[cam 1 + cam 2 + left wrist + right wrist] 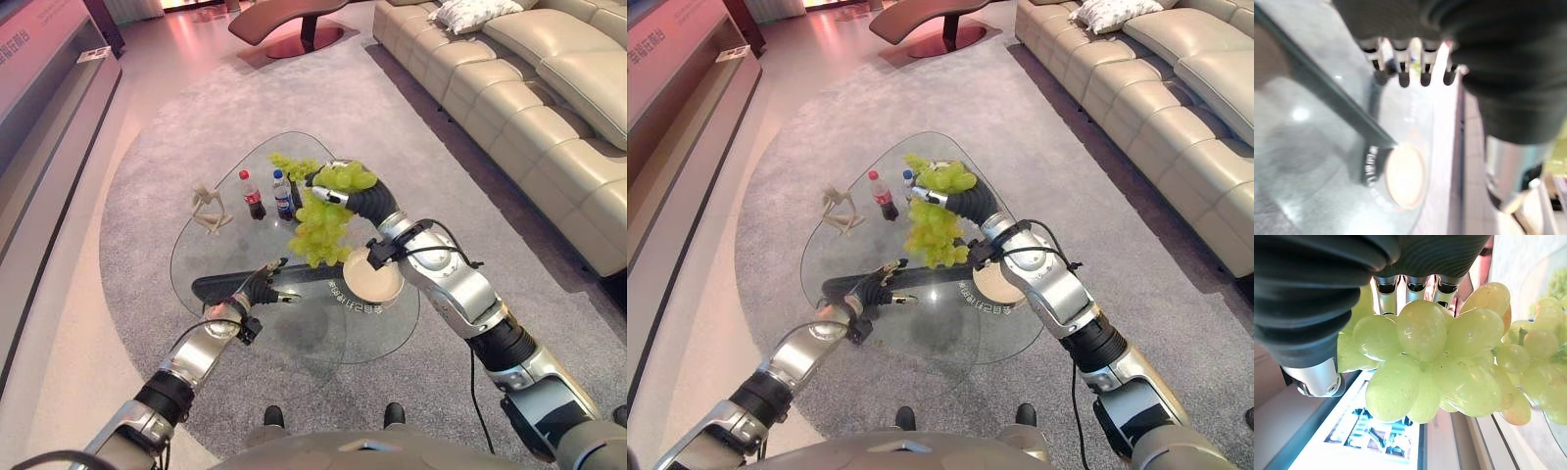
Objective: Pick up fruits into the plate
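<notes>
Green grapes lifted, plate not yet filled

The right hand point(338, 194) grasps a bunch of green grapes point(319, 227) in the air above the glass table point(225, 264), just beside the empty plate point(372, 277). The left hand point(259, 288) rests relaxed, fingers straight. Lowering the grapes onto the plate appears to remain.

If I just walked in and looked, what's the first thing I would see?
You'd spot the big bunch of green grapes first, dangling from the robot's right hand above the glass table. Right by it, on the near side, sits a pale round plate on the table. Farther back stand two small bottles and a little tan figure, while the left hand hovers open at the table's near left.
</notes>
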Motion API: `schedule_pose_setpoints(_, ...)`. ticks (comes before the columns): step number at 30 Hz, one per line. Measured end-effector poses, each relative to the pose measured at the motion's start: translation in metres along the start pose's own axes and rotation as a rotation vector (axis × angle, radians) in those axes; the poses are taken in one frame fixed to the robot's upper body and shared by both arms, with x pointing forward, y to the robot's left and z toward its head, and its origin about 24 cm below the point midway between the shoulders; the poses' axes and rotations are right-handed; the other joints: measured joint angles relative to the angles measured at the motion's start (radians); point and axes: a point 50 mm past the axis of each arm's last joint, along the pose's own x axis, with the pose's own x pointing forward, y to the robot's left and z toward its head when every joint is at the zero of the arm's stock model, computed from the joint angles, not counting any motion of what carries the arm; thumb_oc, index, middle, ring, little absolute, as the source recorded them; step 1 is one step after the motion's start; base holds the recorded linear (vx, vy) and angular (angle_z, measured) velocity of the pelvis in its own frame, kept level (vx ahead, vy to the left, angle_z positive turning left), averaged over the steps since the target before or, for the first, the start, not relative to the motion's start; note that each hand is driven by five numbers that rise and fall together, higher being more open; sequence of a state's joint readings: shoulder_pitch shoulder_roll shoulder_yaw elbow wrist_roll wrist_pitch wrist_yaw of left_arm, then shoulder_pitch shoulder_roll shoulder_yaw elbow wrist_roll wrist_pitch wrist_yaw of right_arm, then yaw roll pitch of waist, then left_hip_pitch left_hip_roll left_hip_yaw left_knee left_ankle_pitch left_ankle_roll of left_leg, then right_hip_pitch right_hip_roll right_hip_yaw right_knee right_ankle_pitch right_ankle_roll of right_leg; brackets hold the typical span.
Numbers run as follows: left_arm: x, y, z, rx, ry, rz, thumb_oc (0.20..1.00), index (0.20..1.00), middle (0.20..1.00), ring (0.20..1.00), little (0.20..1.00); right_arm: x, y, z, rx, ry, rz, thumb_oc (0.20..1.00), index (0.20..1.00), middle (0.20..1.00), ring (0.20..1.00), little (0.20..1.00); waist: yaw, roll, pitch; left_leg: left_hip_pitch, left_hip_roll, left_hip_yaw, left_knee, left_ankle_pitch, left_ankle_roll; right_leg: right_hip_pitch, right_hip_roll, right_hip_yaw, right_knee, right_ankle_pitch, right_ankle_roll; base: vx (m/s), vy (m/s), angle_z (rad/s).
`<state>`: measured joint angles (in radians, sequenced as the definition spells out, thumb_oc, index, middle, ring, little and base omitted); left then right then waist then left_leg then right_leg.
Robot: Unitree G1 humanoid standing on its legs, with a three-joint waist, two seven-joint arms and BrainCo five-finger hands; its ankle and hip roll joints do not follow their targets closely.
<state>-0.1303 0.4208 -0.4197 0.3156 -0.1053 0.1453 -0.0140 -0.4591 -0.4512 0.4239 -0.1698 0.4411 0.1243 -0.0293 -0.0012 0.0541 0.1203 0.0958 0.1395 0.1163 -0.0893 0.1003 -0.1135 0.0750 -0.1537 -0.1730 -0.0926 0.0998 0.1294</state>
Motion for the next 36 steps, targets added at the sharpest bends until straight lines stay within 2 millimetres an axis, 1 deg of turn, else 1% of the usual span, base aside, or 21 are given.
schedule_pose_setpoints(2, -0.001, 0.0, -0.02, -0.048, 0.068, 0.055, 1.0, 1.0, 1.0, 1.0, 1.0, -0.004, -0.009, 0.0, 0.006, -0.014, -0.056, 0.2, 0.2, 0.2, 0.2, 0.2, 0.0, 0.0, 0.0, 0.002, 0.0, 0.0, 0.0, -0.003, 0.004, 0.001, 0.0, 0.0, 0.0, -0.001, 0.001, 0.04, -0.001, 0.0)
schedule_pose_setpoints(3, -0.001, 0.0, -0.025, -0.054, 0.087, 0.07, 1.0, 1.0, 1.0, 1.0, 1.0, -0.005, -0.011, 0.0, 0.008, -0.016, -0.064, 0.2, 0.2, 0.2, 0.2, 0.2, 0.0, 0.0, 0.0, 0.002, 0.0, 0.001, 0.0, -0.003, 0.004, 0.002, 0.0, 0.0, -0.001, -0.001, 0.001, 0.07, -0.002, -0.02)
schedule_pose_setpoints(4, -0.001, -0.001, -0.037, -0.07, 0.137, 0.104, 1.0, 1.0, 1.0, 1.0, 1.0, -0.008, -0.013, -0.001, 0.015, -0.019, -0.082, 0.2, 0.2, 0.2, 0.2, 0.2, -0.001, 0.0, 0.0, 0.002, 0.0, 0.002, 0.0, -0.003, 0.004, 0.001, 0.0, 0.001, -0.001, -0.001, 0.001, 0.07, -0.003, -0.02)
schedule_pose_setpoints(5, -0.002, -0.001, -0.044, -0.085, 0.162, 0.131, 1.0, 1.0, 1.0, 1.0, 1.0, -0.01, -0.015, -0.003, 0.017, -0.015, -0.098, 0.2, 0.2, 0.2, 0.2, 0.2, -0.003, 0.0, 0.0, 0.002, 0.0, 0.002, 0.0, -0.003, 0.004, 0.001, 0.0, 0.001, 0.0, -0.001, 0.001, 0.03, -0.002, -0.02)
schedule_pose_setpoints(8, -0.008, -0.001, -0.056, -0.121, 0.197, 0.205, 1.0, 1.0, 1.0, 1.0, 1.0, -0.02, -0.025, -0.011, 0.013, 0.013, -0.156, 0.2, 0.2, 0.2, 0.2, 0.2, -0.003, -0.002, 0.0, 0.002, 0.0, 0.002, 0.0, -0.001, 0.001, 0.001, 0.0, 0.001, 0.0, 0.0, 0.001, 0.0, 0.0, 0.0)
schedule_pose_setpoints(11, -0.014, 0.004, -0.068, -0.146, 0.233, 0.27, 1.0, 1.0, 1.0, 1.0, 1.0, -0.031, -0.036, -0.019, 0.006, 0.048, -0.215, 0.2, 0.2, 0.2, 0.2, 0.2, -0.002, -0.003, 0.001, -0.001, 0.0, 0.0, 0.0, -0.001, 0.002, 0.0, 0.0, -0.001, -0.001, -0.003, 0.003, -0.01, 0.002, 0.01)
schedule_pose_setpoints(14, -0.022, 0.013, -0.087, -0.163, 0.314, 0.349, 1.0, 1.0, 1.0, 1.0, 1.0, -0.045, -0.053, -0.031, -0.026, 0.117, -0.292, 0.2, 0.2, 0.2, 0.2, 0.2, -0.003, -0.007, 0.006, -0.012, 0.0, -0.005, -0.001, -0.003, 0.004, -0.008, 0.0, -0.005, -0.004, -0.005, 0.007, -0.03, 0.004, 0.03)
schedule_pose_setpoints(17, -0.026, 0.019, -0.095, -0.168, 0.351, 0.401, 1.0, 1.0, 1.0, 1.0, 1.0, -0.053, -0.068, -0.041, -0.047, 0.17, -0.346, 0.2, 0.2, 0.2, 0.2, 0.2, -0.005, -0.012, 0.029, -0.037, 0.0, -0.012, 0.0, 0.002, 0.006, -0.029, -0.001, -0.008, -0.004, -0.006, 0.008, -0.13, 0.007, 0.04)
schedule_pose_setpoints(20, -0.023, 0.024, -0.091, -0.157, 0.332, 0.44, 1.0, 1.0, 1.0, 1.0, 1.0, -0.056, -0.077, -0.046, -0.083, 0.198, -0.368, 0.2, 0.2, 0.2, 0.2, 0.2, -0.003, -0.013, 0.047, -0.089, 0.0, -0.022, 0.0, 0.02, 0.003, -0.076, 0.0, -0.016, 0.0, 0.001, 0.001, -0.24, 0.019, 0.09)
schedule_pose_setpoints(21, -0.019, 0.03, -0.084, -0.15, 0.312, 0.459, 1.0, 1.0, 1.0, 1.0, 1.0, -0.056, -0.083, -0.05, -0.111, 0.21, -0.383, 0.2, 0.2, 0.2, 0.2, 0.2, -0.003, -0.014, 0.079, -0.118, -0.001, -0.027, 0.001, 0.032, 0.004, -0.102, 0.0, -0.023, 0.001, 0.014, -0.002, -0.14, 0.008, 0.08)
schedule_pose_setpoints(22, -0.016, 0.032, -0.081, -0.149, 0.305, 0.465, 1.0, 1.0, 1.0, 1.0, 1.0, -0.056, -0.085, -0.05, -0.121, 0.216, -0.388, 0.2, 0.2, 0.2, 0.2, 0.2, -0.002, -0.012, 0.092, -0.126, -0.001, -0.028, 0.001, 0.034, 0.004, -0.109, 0.0, -0.025, 0.001, 0.016, -0.003, -0.19, 0.006, 0.1)
schedule_pose_setpoints(25, -0.006, 0.043, -0.068, -0.155, 0.281, 0.505, 1.0, 1.0, 1.0, 1.0, 1.0, -0.058, -0.096, -0.058, -0.169, 0.262, -0.43, 0.2, 0.2, 0.2, 0.2, 0.2, 0.001, -0.011, 0.181, -0.154, -0.002, -0.037, 0.006, 0.042, 0.003, -0.126, 0.0, -0.032, 0.001, 0.022, -0.006, -0.12, -0.008, 0.09)
schedule_pose_setpoints(27, -0.003, 0.047, -0.066, -0.161, 0.281, 0.52, 1.0, 1.0, 1.0, 1.0, 1.0, -0.058, -0.102, -0.063, -0.189, 0.273, -0.45, 0.2, 0.2, 0.2, 0.2, 0.2, 0.003, -0.011, 0.212, -0.178, -0.002, -0.04, 0.011, 0.042, 0.003, -0.145, 0.001, -0.034, 0.001, 0.024, -0.008, -0.07, -0.016, 0.04)
schedule_pose_setpoints(29, 0.0, 0.052, -0.064, -0.159, 0.293, 0.541, 1.0, 1.0, 1.0, 1.0, 1.0, -0.058, -0.11, -0.066, -0.213, 0.284, -0.493, 0.2, 0.2, 0.2, 0.2, 0.2, 0.004, -0.011, 0.269, -0.196, -0.002, -0.043, 0.014, 0.043, 0.002, -0.159, 0.001, -0.038, 0.002, 0.028, -0.01, -0.06, -0.03, 0.04)
schedule_pose_setpoints(30, 0.002, 0.055, -0.063, -0.156, 0.3, 0.547, 1.0, 1.0, 1.0, 1.0, 1.0, -0.058, -0.114, -0.066, -0.231, 0.282, -0.514, 0.2, 0.2, 0.2, 0.2, 0.2, 0.004, -0.011, 0.299, -0.197, -0.002, -0.043, 0.014, 0.043, 0.002, -0.159, 0.001, -0.039, 0.002, 0.03, -0.009, -0.03, -0.029, 0.03)
schedule_pose_setpoints(32, 0.004, 0.059, -0.061, -0.152, 0.309, 0.56, 1.0, 1.0, 1.0, 1.0, 1.0, -0.054, -0.118, -0.063, -0.247, 0.266, -0.536, 0.2, 0.2, 0.2, 0.2, 0.2, 0.006, -0.011, 0.336, -0.2, -0.002, -0.044, 0.014, 0.043, 0.002, -0.16, 0.001, -0.045, 0.002, 0.03, -0.009, -0.01, -0.01, 0.03)
schedule_pose_setpoints(36, 0.01, 0.067, -0.055, -0.153, 0.318, 0.587, 1.0, 1.0, 1.0, 1.0, 1.0, -0.046, -0.132, -0.054, -0.279, 0.229, -0.593, 0.2, 0.2, 0.2, 0.2, 0.2, 0.012, -0.013, 0.369, -0.23, -0.003, -0.052, 0.016, 0.043, 0.001, -0.185, 0.0, -0.056, 0.002, 0.03, -0.009, -0.01, -0.008, 0.05)
